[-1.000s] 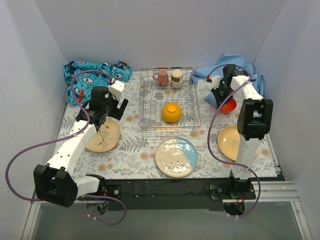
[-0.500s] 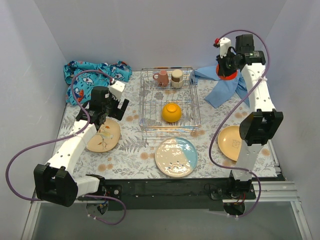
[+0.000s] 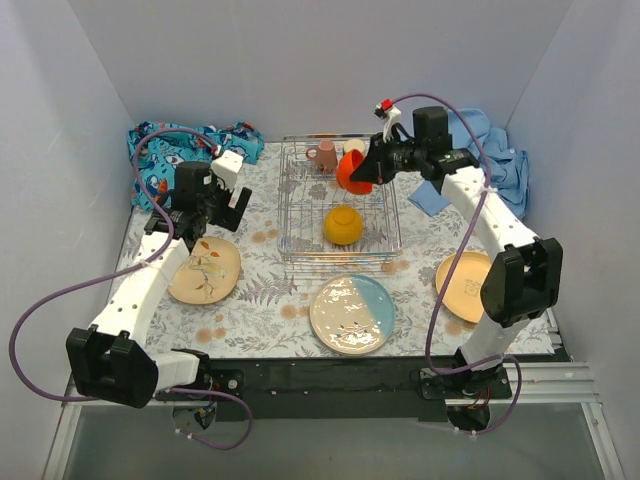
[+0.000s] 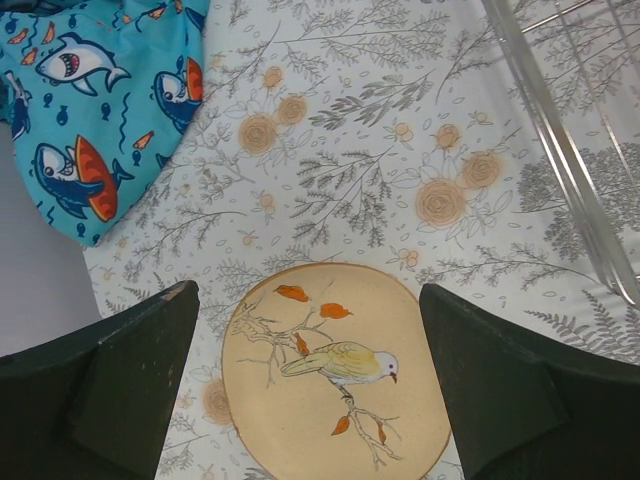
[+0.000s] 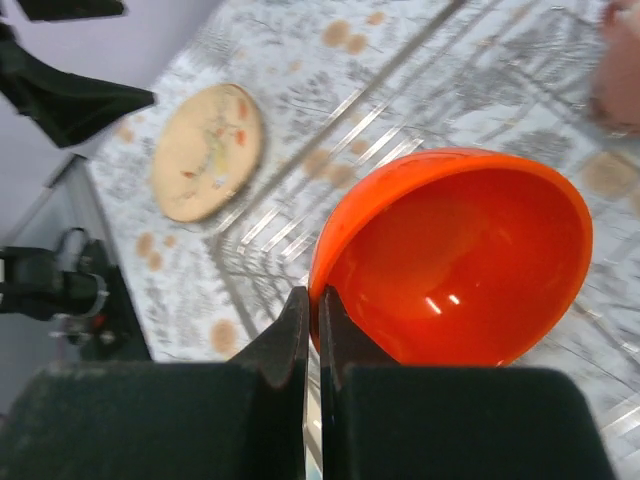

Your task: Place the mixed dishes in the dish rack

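Note:
My right gripper (image 3: 372,168) (image 5: 315,305) is shut on the rim of the red bowl (image 3: 352,171) (image 5: 460,260), which hangs tilted over the back of the dish rack (image 3: 284,205). Inside the rack sit an upturned orange bowl (image 3: 343,224) and the pinkish mug (image 3: 325,155). The red bowl mostly hides the cream-coloured cup. My left gripper (image 3: 212,218) (image 4: 307,292) stands open above the tan plate with a bird motif (image 3: 205,270) (image 4: 335,375), not touching it. A cream-and-light-blue plate (image 3: 351,313) lies in front of the rack. The yellow-orange plate (image 3: 462,284) lies at the right.
A shark-patterned blue cloth (image 3: 190,150) (image 4: 90,110) is bunched at the back left. A plain light-blue cloth (image 3: 495,155) lies at the back right. The rack's wire edge (image 4: 560,150) runs right of my left gripper. White walls enclose three sides.
My right arm has lifted the red bowl from beside the light-blue cloth and carried it left over the rack. My left gripper has barely moved, still open.

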Robot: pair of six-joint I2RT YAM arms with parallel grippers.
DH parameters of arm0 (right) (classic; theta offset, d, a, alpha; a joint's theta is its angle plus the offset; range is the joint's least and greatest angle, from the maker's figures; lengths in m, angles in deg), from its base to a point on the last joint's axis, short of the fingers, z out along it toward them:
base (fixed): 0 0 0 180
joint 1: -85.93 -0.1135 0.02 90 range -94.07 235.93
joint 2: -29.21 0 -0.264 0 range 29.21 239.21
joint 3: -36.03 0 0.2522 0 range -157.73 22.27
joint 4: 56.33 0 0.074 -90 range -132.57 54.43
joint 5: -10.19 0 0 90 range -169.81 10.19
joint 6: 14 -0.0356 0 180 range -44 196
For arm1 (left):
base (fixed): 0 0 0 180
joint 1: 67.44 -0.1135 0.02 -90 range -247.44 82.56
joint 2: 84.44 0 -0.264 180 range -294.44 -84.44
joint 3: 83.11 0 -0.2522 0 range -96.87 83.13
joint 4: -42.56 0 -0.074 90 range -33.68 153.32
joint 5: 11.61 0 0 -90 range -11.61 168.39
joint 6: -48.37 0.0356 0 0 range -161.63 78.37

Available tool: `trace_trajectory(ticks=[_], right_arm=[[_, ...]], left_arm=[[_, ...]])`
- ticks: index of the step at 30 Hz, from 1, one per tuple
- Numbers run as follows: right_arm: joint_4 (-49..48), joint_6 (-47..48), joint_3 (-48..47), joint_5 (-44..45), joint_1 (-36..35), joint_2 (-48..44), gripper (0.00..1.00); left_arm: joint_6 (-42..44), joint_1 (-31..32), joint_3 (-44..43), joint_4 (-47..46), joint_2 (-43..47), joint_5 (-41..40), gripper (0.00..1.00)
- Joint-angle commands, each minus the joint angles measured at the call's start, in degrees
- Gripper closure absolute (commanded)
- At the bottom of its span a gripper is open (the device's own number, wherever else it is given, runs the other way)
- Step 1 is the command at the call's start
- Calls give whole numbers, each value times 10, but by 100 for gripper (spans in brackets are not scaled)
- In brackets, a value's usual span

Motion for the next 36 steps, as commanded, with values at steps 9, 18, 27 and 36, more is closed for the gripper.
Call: trace_trajectory(ticks=[9,18,27,36], right_arm=[[-635,-559,183,-121,-64,36,99],[-672,-612,195,-76,-112,92,99],[-676,-632,181,-58,-122,148,99],[-666,-631,175,-63,-117,174,99]], left_arm=[[31,-79,-18,43,38,-9,7],[8,-110,-76,81,32,44,9],[-16,-110,-97,92,16,74,9],[-34,-109,-89,74,-3,88,9]])
